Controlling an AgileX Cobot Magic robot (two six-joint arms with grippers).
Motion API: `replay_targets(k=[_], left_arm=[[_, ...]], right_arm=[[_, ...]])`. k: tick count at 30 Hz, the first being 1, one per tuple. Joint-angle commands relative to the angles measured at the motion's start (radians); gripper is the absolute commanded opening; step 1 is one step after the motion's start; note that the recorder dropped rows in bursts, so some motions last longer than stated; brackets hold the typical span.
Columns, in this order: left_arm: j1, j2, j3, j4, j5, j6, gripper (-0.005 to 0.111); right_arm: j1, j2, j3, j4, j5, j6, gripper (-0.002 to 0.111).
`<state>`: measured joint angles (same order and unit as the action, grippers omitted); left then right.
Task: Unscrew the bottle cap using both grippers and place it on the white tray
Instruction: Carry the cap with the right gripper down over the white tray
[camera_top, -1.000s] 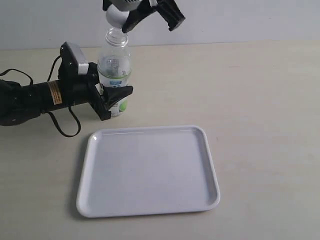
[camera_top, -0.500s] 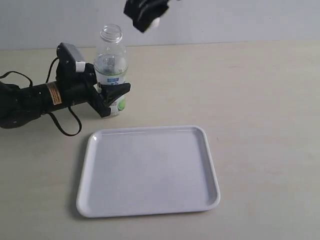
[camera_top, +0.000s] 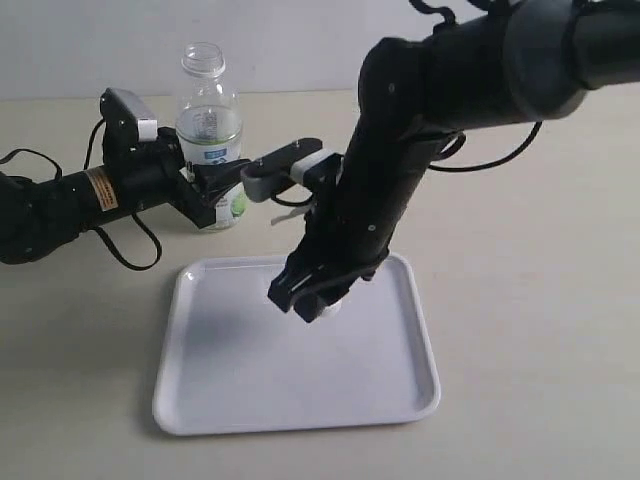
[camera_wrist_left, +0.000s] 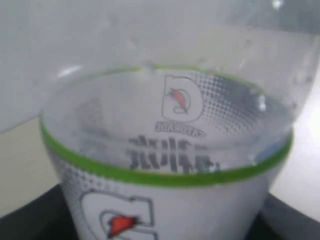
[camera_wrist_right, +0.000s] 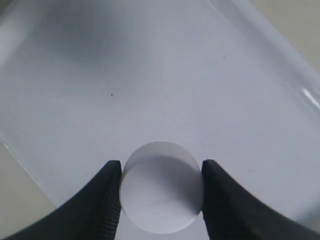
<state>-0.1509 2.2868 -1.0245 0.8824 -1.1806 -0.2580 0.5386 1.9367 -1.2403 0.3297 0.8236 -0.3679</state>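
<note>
Two ribbed fingers (camera_wrist_right: 107, 200) pinch the smooth round cap (camera_wrist_right: 161, 187), seemingly above glossy tray (camera_wrist_right: 150, 75).

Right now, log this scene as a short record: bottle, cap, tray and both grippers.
bottle: upright on the table, neck open
white tray: flat on the table, nearer the exterior camera than the bottle
bottle cap: off the bottle, held low over the white tray; contact with it unclear
left gripper: shut on the bottle at its label
right gripper: shut on the bottle cap
step left: release the bottle cap onto the white tray
</note>
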Motion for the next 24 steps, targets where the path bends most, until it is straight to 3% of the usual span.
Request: replay_targets(k=[1,19,24], left_arm=[[0.001,0.001,0.001,-0.005,-0.041,-0.009,0.0],[0.001,0.001,0.001,-0.003,-0.041,-0.008,0.0],[0.001,0.001,0.001,-0.007,-0.041,-0.008,0.0]], right_arm=[[0.008,-0.003,0.049,0.027,-0.088,-0.006,0.0],[0.008,0.073,0.069,0.035,-0.166,-0.014,0.001],[0.008,0.073,0.069,0.029,-0.167,-0.014,0.017]])
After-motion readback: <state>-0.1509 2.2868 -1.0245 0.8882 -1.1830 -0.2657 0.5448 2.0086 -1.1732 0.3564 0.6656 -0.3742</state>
